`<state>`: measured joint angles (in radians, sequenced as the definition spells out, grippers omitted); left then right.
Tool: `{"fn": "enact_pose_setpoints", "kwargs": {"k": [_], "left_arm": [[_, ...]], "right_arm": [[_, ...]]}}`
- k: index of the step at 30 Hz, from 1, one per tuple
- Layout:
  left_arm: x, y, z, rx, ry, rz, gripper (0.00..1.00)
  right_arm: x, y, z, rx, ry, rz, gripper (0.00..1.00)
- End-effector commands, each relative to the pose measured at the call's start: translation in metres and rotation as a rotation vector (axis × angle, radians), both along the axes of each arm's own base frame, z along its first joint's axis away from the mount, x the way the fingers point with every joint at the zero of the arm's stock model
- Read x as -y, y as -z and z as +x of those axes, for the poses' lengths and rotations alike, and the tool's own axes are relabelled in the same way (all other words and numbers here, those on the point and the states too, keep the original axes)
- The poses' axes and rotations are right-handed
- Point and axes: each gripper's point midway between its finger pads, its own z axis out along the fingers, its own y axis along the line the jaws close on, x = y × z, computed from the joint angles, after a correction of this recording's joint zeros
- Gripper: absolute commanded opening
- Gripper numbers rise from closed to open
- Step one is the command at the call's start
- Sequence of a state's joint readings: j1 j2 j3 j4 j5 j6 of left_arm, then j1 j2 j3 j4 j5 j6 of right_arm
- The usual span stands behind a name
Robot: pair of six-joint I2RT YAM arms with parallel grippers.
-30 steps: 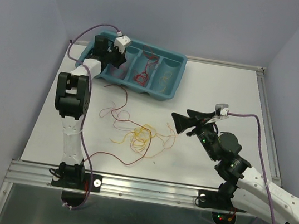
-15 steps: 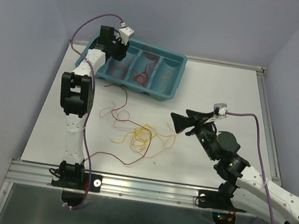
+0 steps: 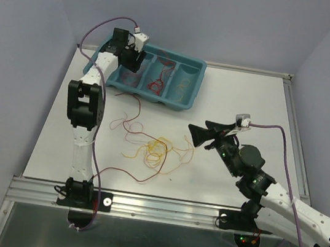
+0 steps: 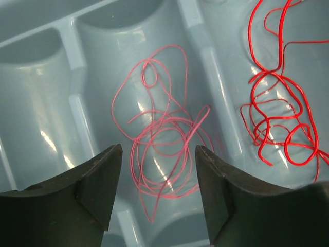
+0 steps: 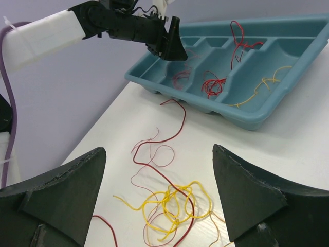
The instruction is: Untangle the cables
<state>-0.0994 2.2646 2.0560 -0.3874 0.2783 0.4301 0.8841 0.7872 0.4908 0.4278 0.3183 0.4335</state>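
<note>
Teal plastic tray [image 3: 168,101] at the table's far side holds a pink cable [image 4: 164,149] coiled in one compartment and a red cable [image 4: 277,118] in the next. We see the left gripper [image 4: 157,154] above the pink one, jaws apart and empty. The right gripper [image 5: 159,150] stands wide open near the yellow-and-red tangle [image 3: 156,149] on the table [image 3: 249,99].

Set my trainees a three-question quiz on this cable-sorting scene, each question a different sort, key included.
1. True or false: the left gripper is clamped on the pink cable.
2. Which cable lies in the tray compartment next to the pink one's? A the red cable; B a yellow one; C a blue one.
3. Which gripper is nearer the yellow tangle on the table?
Key: 1 false, its jaws stand open; 2 A; 3 the right gripper.
</note>
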Motion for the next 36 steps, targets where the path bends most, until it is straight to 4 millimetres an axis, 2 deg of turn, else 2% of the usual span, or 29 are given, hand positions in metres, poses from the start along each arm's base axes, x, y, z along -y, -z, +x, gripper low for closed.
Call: {"fn": "enact_pose_setpoints", "kwargs": {"k": [1,2,3,4,5,9,10,11,12,13,14,15,16,17,18,19,20,22,23,25,28,31,36], "left_arm": [[-0.008,-0.090,-0.009,0.171,-0.014,0.020,0.82],[-0.008,-0.105,-0.016,0.197,0.000,0.028,0.91],[-0.008,-0.111,-0.021,0.203,0.005,0.029,0.99],[-0.008,-0.102,-0.030,0.183,0.015,0.036,0.99],[-0.009,-0.121,-0.041,0.216,0.023,0.039,0.99],[-0.013,-0.131,-0.086,0.255,0.060,0.066,0.99],[-0.014,-0.108,-0.102,0.225,0.087,0.084,0.99],[-0.010,-0.130,-0.122,0.280,0.119,0.070,0.99],[-0.009,-0.105,-0.141,0.244,0.162,0.086,0.99],[-0.006,-0.100,-0.156,0.242,0.196,0.080,0.99],[0.001,-0.117,-0.178,0.294,0.249,0.063,0.99],[0.003,-0.113,-0.191,0.298,0.277,0.061,0.99],[0.004,-0.106,-0.204,0.293,0.302,0.061,0.99],[0.004,-0.081,-0.223,0.254,0.340,0.078,0.99],[0.005,-0.088,-0.237,0.287,0.353,0.083,0.99],[0.003,-0.081,-0.248,0.277,0.362,0.093,0.99],[0.002,-0.071,-0.264,0.275,0.401,0.119,0.99],[0.004,-0.052,-0.290,0.227,0.483,0.143,0.99],[0.009,-0.045,-0.305,0.247,0.589,0.179,0.98],[0.013,-0.026,-0.329,0.202,0.677,0.193,0.98],[0.020,-0.021,-0.340,0.230,0.758,0.235,0.97],[0.030,-0.003,-0.354,0.185,0.846,0.229,0.93],[0.050,0.018,-0.360,0.107,0.920,0.164,0.91]], "right_arm": [[-0.002,-0.001,0.003,0.018,0.010,0.007,0.89],[-0.005,0.001,0.005,0.011,0.006,-0.007,0.89],[-0.008,0.003,0.006,0.002,0.001,-0.016,0.91],[-0.016,0.010,0.010,-0.026,-0.011,-0.051,0.98],[-0.022,0.013,0.012,-0.039,-0.023,-0.071,0.98],[-0.058,0.044,0.023,-0.140,-0.111,-0.212,0.98],[-0.069,0.063,0.027,-0.173,-0.136,-0.270,0.97],[-0.079,0.068,0.026,-0.196,-0.179,-0.297,0.97],[-0.085,0.074,0.029,-0.215,-0.187,-0.316,0.95],[-0.088,0.083,0.031,-0.240,-0.187,-0.339,0.94],[-0.093,0.109,0.032,-0.295,-0.208,-0.396,0.93],[-0.100,0.107,0.033,-0.287,-0.230,-0.411,0.93],[-0.105,0.114,0.032,-0.299,-0.256,-0.424,0.92],[-0.113,0.118,0.026,-0.301,-0.305,-0.433,0.91],[-0.120,0.129,0.022,-0.316,-0.334,-0.458,0.91],[-0.127,0.127,0.021,-0.297,-0.355,-0.471,0.89],[-0.134,0.136,0.015,-0.291,-0.382,-0.505,0.88],[-0.142,0.140,0.011,-0.284,-0.404,-0.524,0.86],[-0.144,0.141,0.012,-0.281,-0.396,-0.530,0.86],[-0.145,0.148,0.018,-0.290,-0.367,-0.548,0.84],[-0.146,0.158,0.022,-0.294,-0.361,-0.576,0.82],[-0.148,0.181,0.032,-0.325,-0.323,-0.621,0.82],[-0.141,0.196,0.050,-0.360,-0.201,-0.650,0.81]]}}
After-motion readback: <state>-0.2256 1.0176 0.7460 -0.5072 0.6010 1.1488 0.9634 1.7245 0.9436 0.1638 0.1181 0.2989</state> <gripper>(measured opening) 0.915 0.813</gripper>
